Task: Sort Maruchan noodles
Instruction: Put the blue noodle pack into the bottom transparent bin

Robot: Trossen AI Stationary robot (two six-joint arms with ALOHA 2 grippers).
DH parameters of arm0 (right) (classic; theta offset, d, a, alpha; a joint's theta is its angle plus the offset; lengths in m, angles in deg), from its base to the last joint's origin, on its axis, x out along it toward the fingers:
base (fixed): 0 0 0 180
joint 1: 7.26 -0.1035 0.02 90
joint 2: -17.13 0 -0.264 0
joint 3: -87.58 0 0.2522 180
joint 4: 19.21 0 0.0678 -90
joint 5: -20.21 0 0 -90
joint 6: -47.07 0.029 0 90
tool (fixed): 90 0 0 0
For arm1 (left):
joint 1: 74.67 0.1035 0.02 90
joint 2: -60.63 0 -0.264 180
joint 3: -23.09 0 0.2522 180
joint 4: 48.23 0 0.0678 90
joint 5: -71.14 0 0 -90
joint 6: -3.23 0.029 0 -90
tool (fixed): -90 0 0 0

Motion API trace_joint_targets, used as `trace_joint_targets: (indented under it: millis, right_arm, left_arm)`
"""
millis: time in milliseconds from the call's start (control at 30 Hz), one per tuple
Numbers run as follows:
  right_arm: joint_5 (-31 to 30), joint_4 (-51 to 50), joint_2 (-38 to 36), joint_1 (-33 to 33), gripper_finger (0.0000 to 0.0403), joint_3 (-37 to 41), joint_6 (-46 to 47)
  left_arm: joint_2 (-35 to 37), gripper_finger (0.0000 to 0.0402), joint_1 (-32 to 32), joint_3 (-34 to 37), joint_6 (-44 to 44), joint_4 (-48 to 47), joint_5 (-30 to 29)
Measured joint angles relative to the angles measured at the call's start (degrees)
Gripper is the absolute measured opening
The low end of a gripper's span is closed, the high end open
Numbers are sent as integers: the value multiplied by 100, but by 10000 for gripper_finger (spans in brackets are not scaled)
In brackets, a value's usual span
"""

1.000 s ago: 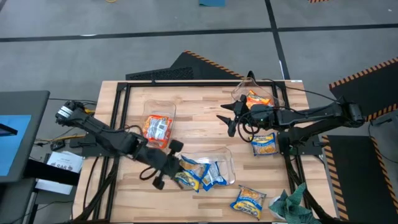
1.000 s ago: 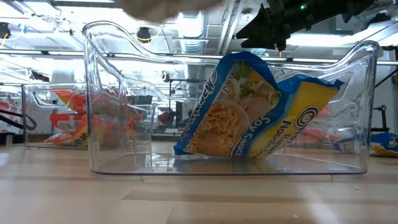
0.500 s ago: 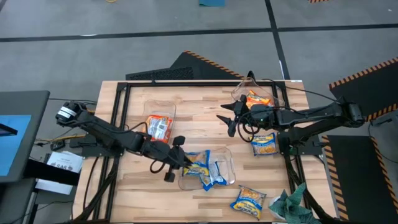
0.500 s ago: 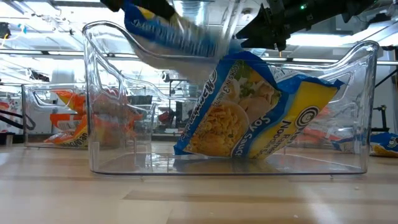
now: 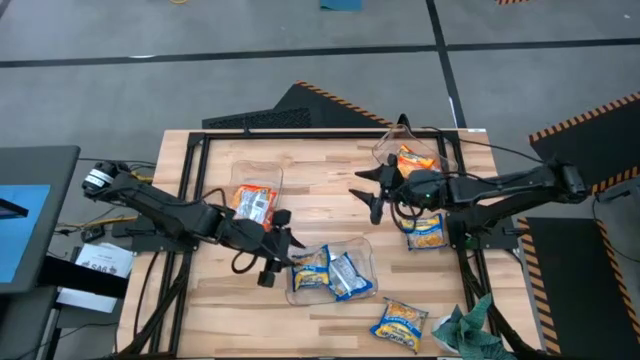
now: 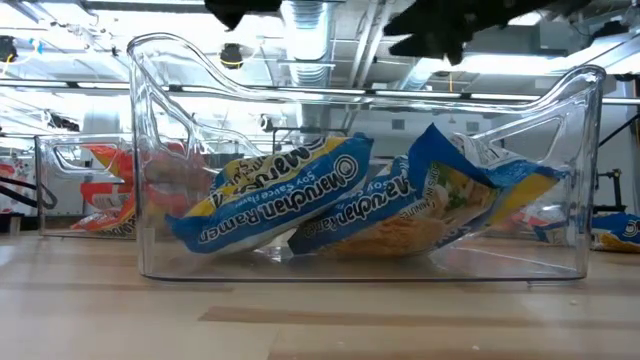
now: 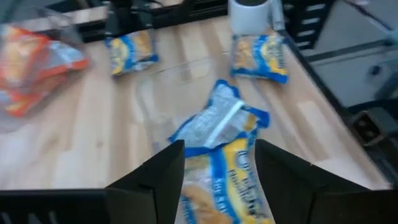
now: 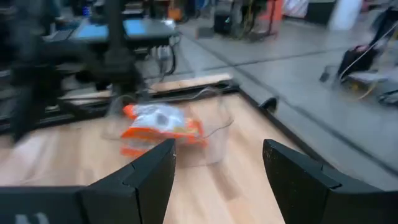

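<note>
The left gripper (image 5: 277, 258) was seen w/ fingers spread and empty, just off the 9 o'clock edge of the near clear tub (image 5: 366, 262). Two blue-yellow packets (image 5: 330, 273) lay inside that tub, leaning on each other.

The right gripper (image 5: 377, 190) was held over mid-table, fingers apart, nothing gripped, approx. at 9 o'clock from the far tub (image 5: 447, 150) w/ an orange packet (image 5: 414, 160).

Loose packets left: one (image 5: 427, 231) at the right arm's 6 o'clock side, clearly nearer that arm; another (image 5: 400, 322) at the front edge beside the green cloth (image 5: 470, 325), at about 4 o'clock from the left gripper. The red-orange packets (image 5: 254, 205) sat in the left tub (image 5: 268, 177).
</note>
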Motion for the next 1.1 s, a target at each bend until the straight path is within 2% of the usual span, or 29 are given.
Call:
trace_joint_targets:
  millis: [133, 233, 333, 500, 600, 833, 1000, 1100]
  right_arm:
    - [-439, -1551, -112, -269, 264, -316, 609]
    - [-793, -3236, -110, -407, 264, -631, 1435]
    - [-573, -4832, -96, -542, 264, -753, 2561]
    - [63, -6667, 74, -871, 264, -671, 4532]
    - [150, -7096, 311, -1051, 264, -542, 5294]
    - [149, -7112, 1114, -1308, 264, -243, 6349]
    - [164, -7089, 1871, -1407, 264, -244, 6784]
    - [372, -7046, 2272, -1456, 264, -244, 6920]
  left_arm:
    - [431, 185, -60, 578, 366, 735, -520]
    - [808, 185, -39, 1330, 632, 1836, -495]
    - [1187, 185, 7, 2021, 679, 2825, -473]
    - [1841, 185, 12, 2467, 521, 2969, -520]
    - [2154, 185, 13, 2479, 330, 2857, -533]
    - [2392, 185, 4, 2479, 543, 2802, -482]
    - [2383, 185, 4, 2479, 740, 2729, -484]
    - [2377, 185, 4, 2482, 742, 2639, -483]
